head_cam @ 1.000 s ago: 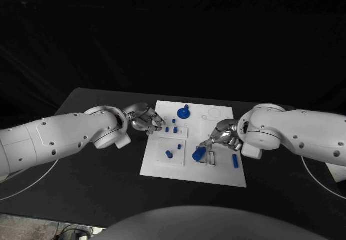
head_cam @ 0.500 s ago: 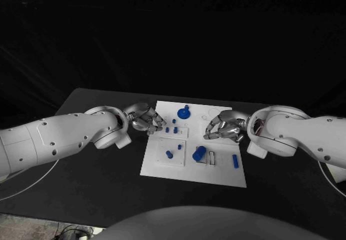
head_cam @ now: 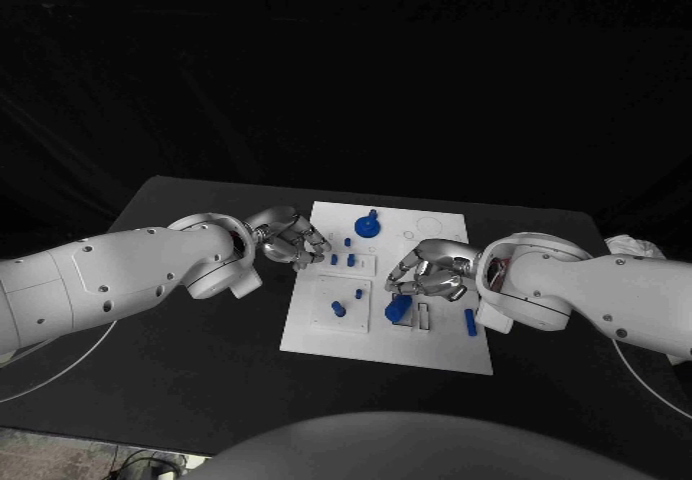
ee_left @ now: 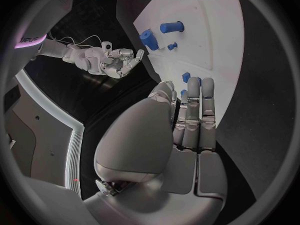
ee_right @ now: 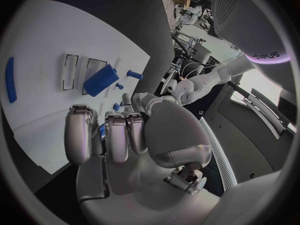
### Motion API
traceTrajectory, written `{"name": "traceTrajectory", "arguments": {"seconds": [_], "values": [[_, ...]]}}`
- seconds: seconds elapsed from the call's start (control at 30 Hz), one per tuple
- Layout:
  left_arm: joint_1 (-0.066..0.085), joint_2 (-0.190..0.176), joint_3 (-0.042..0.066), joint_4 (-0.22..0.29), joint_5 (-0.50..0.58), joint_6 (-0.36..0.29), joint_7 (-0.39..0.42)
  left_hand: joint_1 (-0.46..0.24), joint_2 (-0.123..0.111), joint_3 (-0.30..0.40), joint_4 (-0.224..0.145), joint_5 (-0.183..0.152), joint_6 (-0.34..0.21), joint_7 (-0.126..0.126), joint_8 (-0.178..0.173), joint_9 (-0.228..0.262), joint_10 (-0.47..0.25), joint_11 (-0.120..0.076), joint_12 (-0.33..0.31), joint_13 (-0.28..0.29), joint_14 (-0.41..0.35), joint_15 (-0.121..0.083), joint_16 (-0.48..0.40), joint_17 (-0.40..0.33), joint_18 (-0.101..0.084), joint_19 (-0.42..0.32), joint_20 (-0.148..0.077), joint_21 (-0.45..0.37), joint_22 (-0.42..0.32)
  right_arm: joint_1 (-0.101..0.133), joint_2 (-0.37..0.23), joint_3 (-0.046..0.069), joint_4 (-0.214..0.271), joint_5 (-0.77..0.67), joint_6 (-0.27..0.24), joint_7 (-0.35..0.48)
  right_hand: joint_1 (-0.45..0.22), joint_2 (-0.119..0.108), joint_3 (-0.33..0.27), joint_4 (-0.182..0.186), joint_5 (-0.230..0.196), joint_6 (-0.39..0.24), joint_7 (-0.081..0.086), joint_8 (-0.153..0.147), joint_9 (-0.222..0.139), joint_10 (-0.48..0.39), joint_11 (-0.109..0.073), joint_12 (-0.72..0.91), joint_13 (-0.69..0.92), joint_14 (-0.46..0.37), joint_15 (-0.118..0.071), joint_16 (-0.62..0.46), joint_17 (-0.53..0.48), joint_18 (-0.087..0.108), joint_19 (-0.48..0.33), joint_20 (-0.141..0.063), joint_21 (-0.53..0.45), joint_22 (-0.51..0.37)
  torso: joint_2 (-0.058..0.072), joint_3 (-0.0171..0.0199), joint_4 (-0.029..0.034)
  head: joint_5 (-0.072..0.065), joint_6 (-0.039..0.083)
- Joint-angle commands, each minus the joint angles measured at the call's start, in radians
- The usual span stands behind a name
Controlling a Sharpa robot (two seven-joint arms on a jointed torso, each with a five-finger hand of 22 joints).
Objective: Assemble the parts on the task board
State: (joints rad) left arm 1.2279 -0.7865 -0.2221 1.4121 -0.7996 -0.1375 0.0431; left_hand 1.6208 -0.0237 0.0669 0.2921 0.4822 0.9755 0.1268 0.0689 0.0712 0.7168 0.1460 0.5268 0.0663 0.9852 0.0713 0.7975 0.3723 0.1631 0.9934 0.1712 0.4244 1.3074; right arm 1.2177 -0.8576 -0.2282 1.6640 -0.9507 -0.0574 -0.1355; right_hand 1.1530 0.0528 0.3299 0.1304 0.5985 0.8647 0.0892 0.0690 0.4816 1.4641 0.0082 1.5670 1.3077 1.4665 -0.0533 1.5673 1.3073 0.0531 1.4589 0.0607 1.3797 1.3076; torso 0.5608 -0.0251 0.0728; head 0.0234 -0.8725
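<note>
The white task board lies in the middle of the table. Blue parts on it: a round knob at the far edge, small pegs, a tilted blue block in a slot, and a bar near the right edge. My left hand hovers at the board's far-left edge, fingers side by side, tips by the small pegs, holding nothing. My right hand hovers just beyond the block with curved, empty fingers.
Black table surrounds the board, with free room to the left and in front. One empty rectangular slot lies beside the block. My right forearm reaches across the table's right side.
My right hand left the blue block, rose toward the far side, then came back to just beyond it. The block stays in its slot. The left hand has not moved.
</note>
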Motion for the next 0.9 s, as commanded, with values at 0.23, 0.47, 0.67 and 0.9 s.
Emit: {"name": "traceTrajectory", "arguments": {"seconds": [0.23,0.47,0.67,0.9], "values": [[0.000,0.000,0.001,0.004,-0.001,-0.001,0.012,0.007,0.000,0.006,-0.002,0.006,0.001,0.005,0.003,0.001,0.001,0.006,0.004,-0.001,-0.003,0.006,0.003,-0.001,0.013,-0.005,0.005,0.005,0.027,-0.012,0.039,0.000,-0.031,-0.013,0.073,0.007,-0.002,-0.009,0.027,0.001,0.053,0.003,0.007,-0.005,-0.050,0.107,-0.003,0.004,0.263,0.104,0.004,0.003,0.263,-0.003,-0.011,0.001,-0.002,0.197,0.000,-0.0007,-0.0001,-0.001,0.000],[0.000,0.001,0.001,0.003,-0.001,0.002,0.010,0.007,0.000,0.006,-0.002,0.006,0.001,0.005,0.003,0.001,0.001,0.006,0.004,-0.001,-0.003,0.006,0.003,-0.001,0.013,-0.005,0.005,0.005,0.027,-0.021,0.051,0.000,-0.046,-0.015,0.117,-0.038,-0.008,-0.014,0.031,-0.001,0.049,0.017,0.013,0.001,-0.064,0.107,0.004,0.004,0.263,0.104,0.010,0.003,0.263,0.001,-0.022,0.005,-0.016,0.192,0.000,-0.0005,-0.0006,0.002,0.000],[0.000,0.002,0.001,0.003,-0.001,0.004,0.008,0.008,0.000,0.007,-0.002,0.008,0.001,0.005,0.003,0.001,0.002,0.006,0.004,-0.001,-0.003,0.006,0.004,-0.001,0.013,-0.005,0.005,0.006,0.027,-0.026,0.053,0.000,-0.049,-0.019,0.131,-0.057,-0.001,-0.021,0.038,-0.024,0.063,0.075,0.013,0.029,-0.065,0.107,0.006,0.004,0.263,0.104,0.014,0.003,0.263,0.002,-0.026,0.010,-0.018,0.190,0.000,-0.0004,-0.0013,0.001,0.000],[0.000,0.003,0.001,0.002,-0.001,0.008,0.003,0.008,0.000,0.007,-0.002,0.008,0.000,0.005,0.003,0.001,0.002,0.006,0.004,-0.001,-0.003,0.006,0.004,-0.002,0.013,-0.005,0.005,0.006,0.027,-0.028,0.053,0.000,-0.052,-0.038,0.133,-0.077,0.002,-0.029,0.046,-0.044,0.113,0.085,0.014,0.036,-0.066,0.107,0.007,0.004,0.263,0.104,0.014,0.003,0.263,0.004,-0.031,0.011,-0.024,0.188,0.000,-0.0003,-0.0007,-0.001,0.000]]}}
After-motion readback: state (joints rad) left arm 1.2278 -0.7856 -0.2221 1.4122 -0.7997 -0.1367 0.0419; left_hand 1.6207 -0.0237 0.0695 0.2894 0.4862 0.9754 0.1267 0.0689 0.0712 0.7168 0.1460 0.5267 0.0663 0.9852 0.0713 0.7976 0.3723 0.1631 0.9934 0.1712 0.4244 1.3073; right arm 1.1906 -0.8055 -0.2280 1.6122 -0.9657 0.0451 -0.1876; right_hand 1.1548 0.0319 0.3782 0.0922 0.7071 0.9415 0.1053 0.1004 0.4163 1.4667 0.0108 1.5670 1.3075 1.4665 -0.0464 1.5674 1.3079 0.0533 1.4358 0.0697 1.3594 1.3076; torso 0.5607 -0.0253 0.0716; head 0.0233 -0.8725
